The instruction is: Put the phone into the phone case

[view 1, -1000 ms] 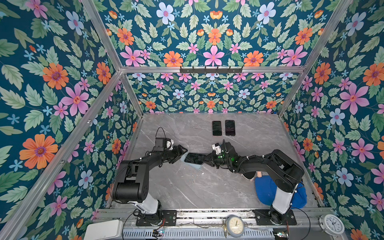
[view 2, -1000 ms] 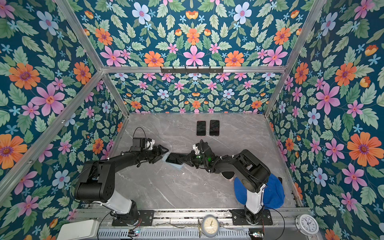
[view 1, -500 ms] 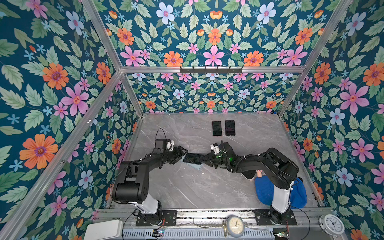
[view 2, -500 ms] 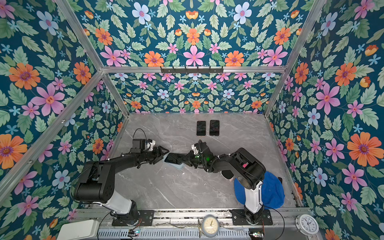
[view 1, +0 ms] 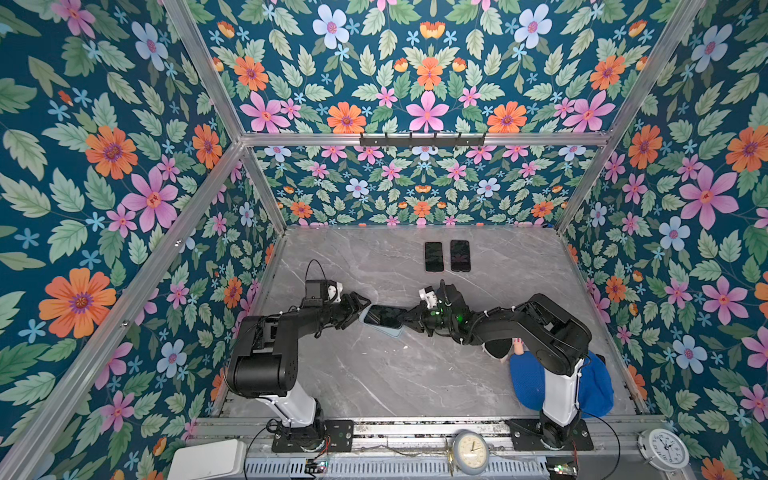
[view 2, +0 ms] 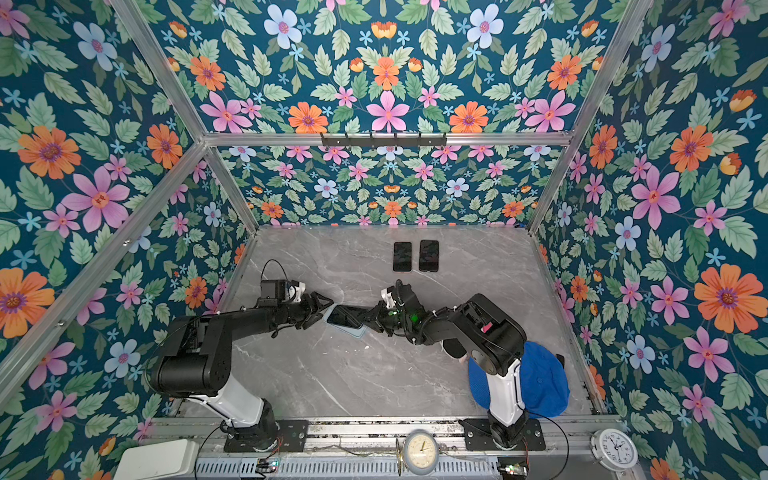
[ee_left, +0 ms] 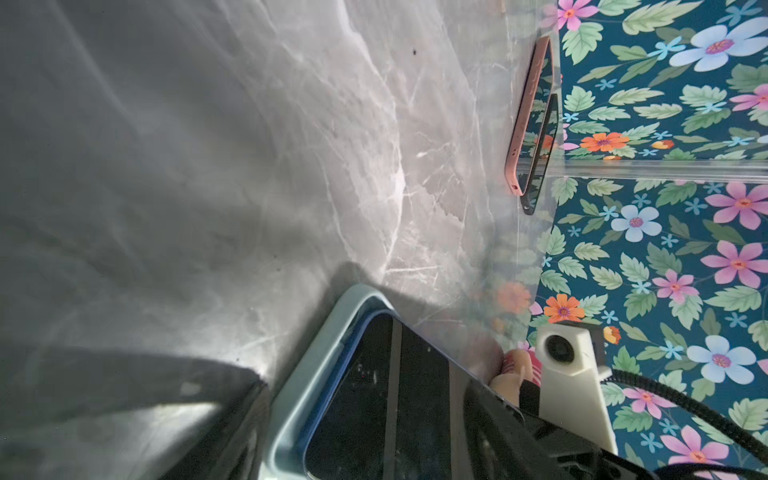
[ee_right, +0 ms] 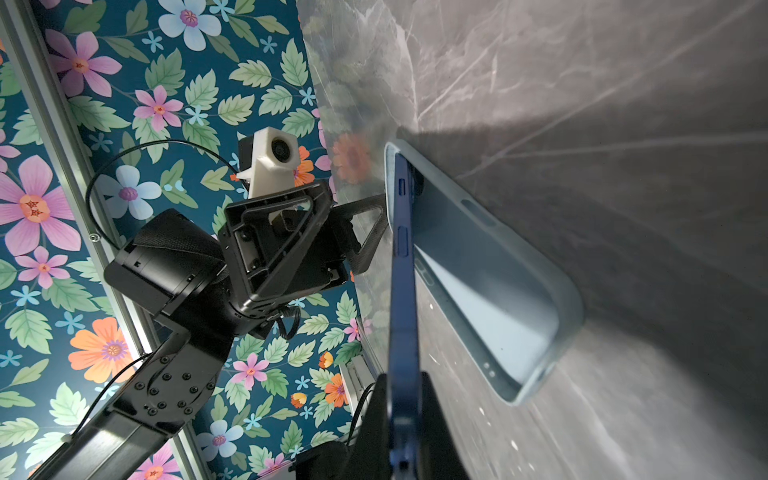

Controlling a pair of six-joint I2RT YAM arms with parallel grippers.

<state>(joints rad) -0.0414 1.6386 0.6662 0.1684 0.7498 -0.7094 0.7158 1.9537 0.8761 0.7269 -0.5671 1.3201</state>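
Note:
The light blue phone case (view 1: pixel 392 331) lies open side up mid-table, seen in both top views (view 2: pixel 356 331). My right gripper (view 1: pixel 409 319) is shut on one end of the dark blue phone (view 1: pixel 384 316). The phone is tilted: its far end sits in the case's end, its held end is raised (ee_right: pixel 402 291). The case's hollow (ee_right: pixel 490 291) shows beneath it. My left gripper (view 1: pixel 360 305) is open at the case's other end. One of its fingers (ee_left: pixel 232 415) stands on each side of the case (ee_left: pixel 307 374) and phone (ee_left: pixel 374 395).
Two cased phones (view 1: pixel 434 256) (view 1: pixel 460 255) lie side by side near the back wall; one is pink-rimmed (ee_left: pixel 524 120). A blue cap (view 1: pixel 594 386) sits by the right arm's base. Clocks (view 1: pixel 469 451) and a white box (view 1: pixel 208 459) are on the front rail.
The right arm has carried the phone slightly left, toward the left gripper. The left jaws have narrowed a little around the case's end.

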